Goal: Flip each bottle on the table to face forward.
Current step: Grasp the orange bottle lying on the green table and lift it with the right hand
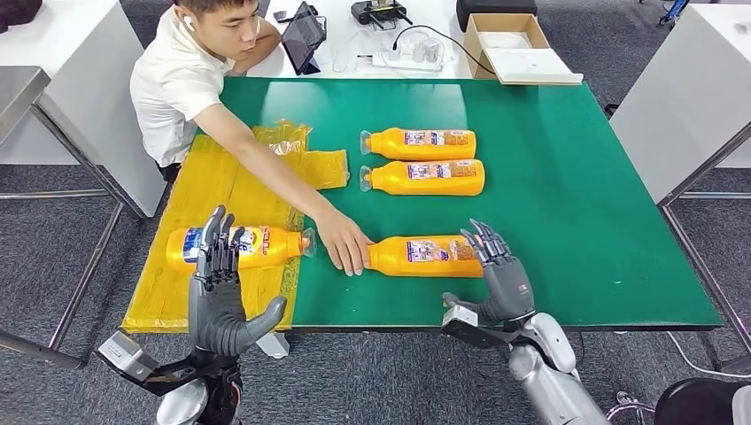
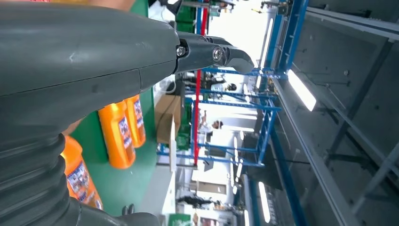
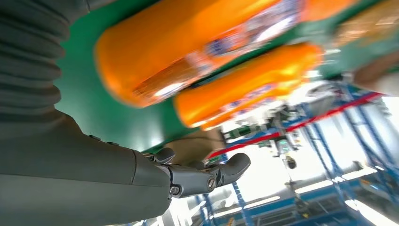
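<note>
Both of my robot hands sit at the near edge of the surface. My left robot hand is raised with fingers apart and upright, holding nothing; its fingertips overlap my view of one bottle but I cannot tell whether they touch it. My right robot hand is likewise empty, fingers spread, with its fingertips at the base end of another bottle; contact cannot be confirmed from the head view.

Bottle count: four, all orange, all lying on their sides.
1. Near-left bottle: lies on the yellow plastic sheet, cap pointing right, blue-and-red label visible.
2. Near-right bottle: lies on the green surface, cap end pointing left, just to the left of my right robot hand.
3. Middle bottle: lies farther back on the green surface, cap pointing left.
4. Far bottle: lies just behind the middle bottle, parallel to it, cap pointing left.

One person in a white shirt sits at the far left corner. The person's hand reaches across the yellow sheet and rests at the cap end of the near-right bottle.

Behind the green surface stands one white table carrying a tablet and an open cardboard box.
</note>
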Robot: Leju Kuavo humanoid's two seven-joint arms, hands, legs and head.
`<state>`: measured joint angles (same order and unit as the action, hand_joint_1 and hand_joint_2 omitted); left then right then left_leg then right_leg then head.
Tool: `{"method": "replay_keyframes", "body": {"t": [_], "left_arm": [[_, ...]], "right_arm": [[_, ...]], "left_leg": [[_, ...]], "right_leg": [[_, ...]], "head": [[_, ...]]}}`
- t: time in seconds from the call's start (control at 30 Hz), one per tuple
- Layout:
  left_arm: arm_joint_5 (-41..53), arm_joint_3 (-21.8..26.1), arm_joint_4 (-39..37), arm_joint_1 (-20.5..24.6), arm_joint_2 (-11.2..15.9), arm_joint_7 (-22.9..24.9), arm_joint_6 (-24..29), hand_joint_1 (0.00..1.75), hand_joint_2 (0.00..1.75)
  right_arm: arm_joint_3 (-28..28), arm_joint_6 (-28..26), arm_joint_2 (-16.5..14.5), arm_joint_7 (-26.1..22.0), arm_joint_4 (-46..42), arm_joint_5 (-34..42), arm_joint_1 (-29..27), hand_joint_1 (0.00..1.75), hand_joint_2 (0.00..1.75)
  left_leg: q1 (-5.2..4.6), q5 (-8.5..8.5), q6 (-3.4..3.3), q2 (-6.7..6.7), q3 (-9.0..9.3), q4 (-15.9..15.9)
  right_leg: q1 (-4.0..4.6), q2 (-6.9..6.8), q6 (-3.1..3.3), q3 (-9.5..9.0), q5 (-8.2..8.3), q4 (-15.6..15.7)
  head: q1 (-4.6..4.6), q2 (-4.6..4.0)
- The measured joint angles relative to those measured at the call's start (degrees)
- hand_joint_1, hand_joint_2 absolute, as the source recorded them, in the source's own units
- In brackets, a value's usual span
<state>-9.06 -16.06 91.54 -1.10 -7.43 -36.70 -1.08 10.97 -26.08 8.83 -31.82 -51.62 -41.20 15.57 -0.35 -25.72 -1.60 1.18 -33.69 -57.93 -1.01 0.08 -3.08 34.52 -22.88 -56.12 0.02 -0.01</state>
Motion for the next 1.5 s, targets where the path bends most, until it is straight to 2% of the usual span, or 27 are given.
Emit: {"method": "replay_keyframes", "body": {"t": [0.13, 0.5, 0.6, 0.7, 0.8, 1.03, 1.23, 1.33, 1.37, 1.4, 1.5], "left_arm": [[1.06, -0.37, 0.0, -0.03, 0.0, 0.0, 1.41, 0.0, 1.75], [1.32, -0.63, 0.0, -0.05, 0.0, 0.0, 1.72, 0.0, 1.75], [1.57, -0.63, 0.0, -0.05, 0.0, 0.09, 2.0, 0.0, 1.75], [1.71, -0.64, 0.0, -0.03, 0.0, 0.67, 2.15, 0.0, 1.75], [1.69, -0.65, 0.0, 0.11, 0.0, 1.42, 2.01, 0.0, 1.75], [1.55, -0.66, 0.0, 0.59, 0.0, 2.72, 0.85, 0.0, 1.75], [0.53, -0.66, 0.0, 1.06, 0.13, 4.9, -1.04, 0.0, 1.75], [0.51, -0.66, 0.0, 1.28, 0.26, 5.08, -1.44, 0.0, 1.75], [0.51, -0.66, 0.0, 1.3, 0.31, 5.09, -1.47, 0.0, 1.75], [0.51, -0.66, 0.0, 1.32, 0.34, 5.09, -1.5, 0.0, 1.75], [0.32, -0.66, -0.01, 1.44, 0.4, 5.11, -1.86, 0.0, 1.75]], "right_arm": [[-0.13, -0.7, 0.75, 1.81, 4.3, -3.31, 1.89, 0.0, 1.75], [-0.08, -0.87, 1.09, 2.48, 8.45, -4.09, 3.31, 0.0, 1.75], [0.0, -0.43, 1.17, 5.48, 9.24, -6.48, 3.62, 0.0, 1.75], [0.48, 2.11, 1.38, 9.39, 11.01, -9.5, 4.94, 0.0, 1.75], [1.22, 5.37, 1.48, 10.89, 13.06, -10.51, 7.15, 0.0, 1.75], [3.3, 7.15, 0.81, 14.21, 17.71, -12.87, 11.58, 0.0, 1.75], [4.68, 15.51, 0.13, 20.67, 21.29, -13.41, 15.65, 0.0, 1.75], [5.05, 17.35, 0.01, 21.49, 22.61, -13.24, 17.01, 0.0, 1.75], [5.14, 17.54, -0.04, 21.53, 22.92, -13.19, 17.24, 0.05, 1.75], [5.21, 17.68, -0.09, 21.55, 23.19, -13.15, 17.4, 0.4, 1.75], [5.35, 18.96, -0.21, 21.55, 24.01, -12.97, 18.0, 1.59, 1.75]], "left_leg": [[0.01, 0.0, 0.0, 0.01, -0.01, 0.0], [0.01, 0.0, 0.0, 0.02, -0.03, 0.0], [0.01, 0.0, 0.0, 0.01, -0.03, 0.0], [0.01, 0.0, 0.0, -0.02, -0.02, 0.0], [0.01, 0.0, 0.0, -0.08, 0.03, 0.0], [0.02, 0.01, 0.0, -0.06, 0.13, 0.0], [0.02, -0.02, 0.0, -0.27, 0.47, 0.0], [0.01, -0.02, -0.01, -0.25, 0.52, 0.0], [0.01, -0.02, -0.01, -0.25, 0.53, 0.0], [0.01, -0.02, -0.01, -0.26, 0.54, 0.0], [0.01, -0.01, -0.02, -0.29, 0.62, 0.0]], "right_leg": [[0.01, 0.0, 0.0, 0.01, 0.0, 0.0], [0.01, 0.0, 0.0, 0.01, -0.01, 0.0], [0.01, 0.0, 0.0, 0.01, 0.0, 0.0], [0.01, 0.0, 0.0, 0.01, 0.0, -0.01], [0.01, 0.01, 0.0, 0.0, 0.0, 0.0], [0.02, 0.01, 0.0, -0.1, 0.0, 0.0], [0.02, 0.2, 0.01, -0.35, 0.0, 0.02], [0.01, 0.22, 0.01, -0.42, 0.0, 0.04], [0.01, 0.22, 0.01, -0.42, 0.01, 0.04], [0.01, 0.22, 0.01, -0.44, 0.03, 0.04], [0.02, 0.22, 0.05, -0.49, 0.09, 0.03]], "head": [[0.0, 0.01], [0.01, 0.01], [0.0, 0.0], [0.01, -0.01], [0.0, 0.01], [0.01, 0.01], [0.01, 0.01], [0.02, 0.01], [0.01, 0.01], [0.01, 0.01], [0.01, -0.01]]}}
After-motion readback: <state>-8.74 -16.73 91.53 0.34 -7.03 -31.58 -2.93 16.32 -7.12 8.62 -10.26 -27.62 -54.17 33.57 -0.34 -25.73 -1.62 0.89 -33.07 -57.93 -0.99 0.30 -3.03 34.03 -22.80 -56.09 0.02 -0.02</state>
